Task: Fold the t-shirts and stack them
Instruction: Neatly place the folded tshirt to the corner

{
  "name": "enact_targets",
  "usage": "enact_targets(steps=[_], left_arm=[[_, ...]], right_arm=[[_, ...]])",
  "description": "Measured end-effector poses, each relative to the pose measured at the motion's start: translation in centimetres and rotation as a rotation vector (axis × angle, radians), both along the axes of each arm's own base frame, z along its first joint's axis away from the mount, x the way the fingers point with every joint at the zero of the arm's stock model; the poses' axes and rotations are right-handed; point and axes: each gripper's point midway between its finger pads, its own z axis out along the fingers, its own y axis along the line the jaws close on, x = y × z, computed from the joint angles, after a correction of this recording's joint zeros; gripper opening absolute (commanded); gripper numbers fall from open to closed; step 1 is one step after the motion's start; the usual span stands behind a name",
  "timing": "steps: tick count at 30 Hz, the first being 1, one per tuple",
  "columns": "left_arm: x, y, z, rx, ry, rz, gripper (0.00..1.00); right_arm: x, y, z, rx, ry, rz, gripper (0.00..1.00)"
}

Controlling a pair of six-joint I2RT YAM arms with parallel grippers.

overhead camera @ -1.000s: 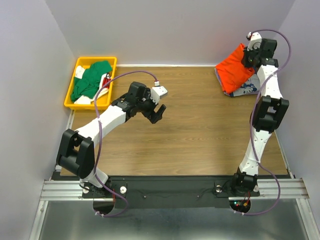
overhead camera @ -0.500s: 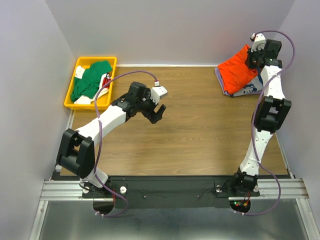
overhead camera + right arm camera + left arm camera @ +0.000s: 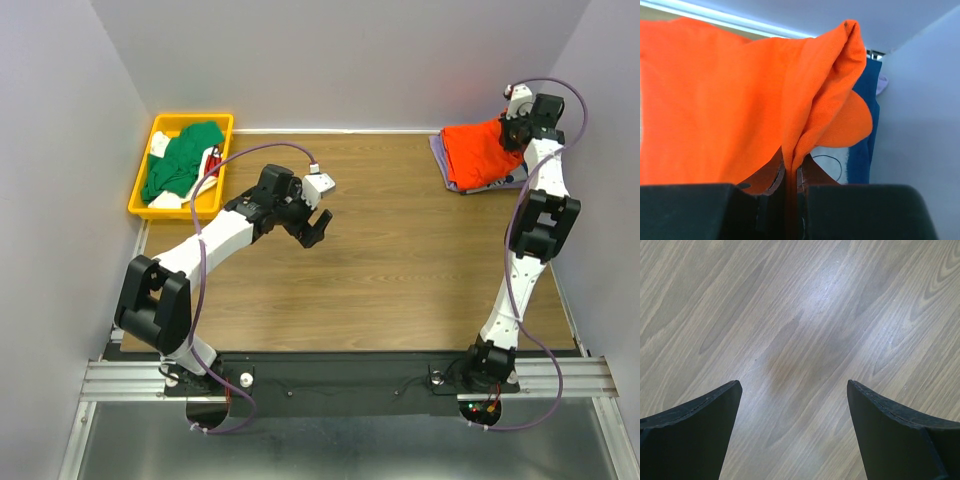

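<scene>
the orange t-shirt [image 3: 715, 100] was pinched by a fold of its edge in the narrow right gripper [image 3: 791, 172], at the far right corner of the table [image 3: 400, 270]. it draped over the navy t-shirt [image 3: 863, 135], with a bit of the lavender t-shirt [image 3: 882, 84] showing beside it. the left gripper [image 3: 795, 405] hung with its jaws wide and nothing between them, over bare wood left of centre. the green t-shirt [image 3: 185, 160] lay bunched in the yellow bin [image 3: 190, 118] at the far left.
</scene>
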Motion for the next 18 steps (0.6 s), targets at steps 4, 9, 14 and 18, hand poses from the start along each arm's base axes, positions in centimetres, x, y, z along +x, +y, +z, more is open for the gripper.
enact_targets(steps=[4, 9, 14, 18], left_arm=[[0.0, 0.0, -0.1, 0.002, 0.004, 0.000, 0.99], [-0.1, 0.0, -0.5, 0.007, 0.014, -0.001, 0.99], [-0.2, 0.1, -0.9, 0.014, 0.026, -0.001, 0.99], [-0.2, 0.1, -0.9, 0.015, 0.027, 0.000, 0.98]], right_arm=[[0.1, -0.9, -1.1, -0.026, 0.014, -0.006, 0.01], [0.2, -1.5, -2.3, -0.056, 0.028, -0.005, 0.01], [0.6, -2.0, -3.0, -0.076, 0.026, -0.004, 0.04], [0.9, -2.7, -4.0, -0.097, 0.030, -0.018, 0.37]])
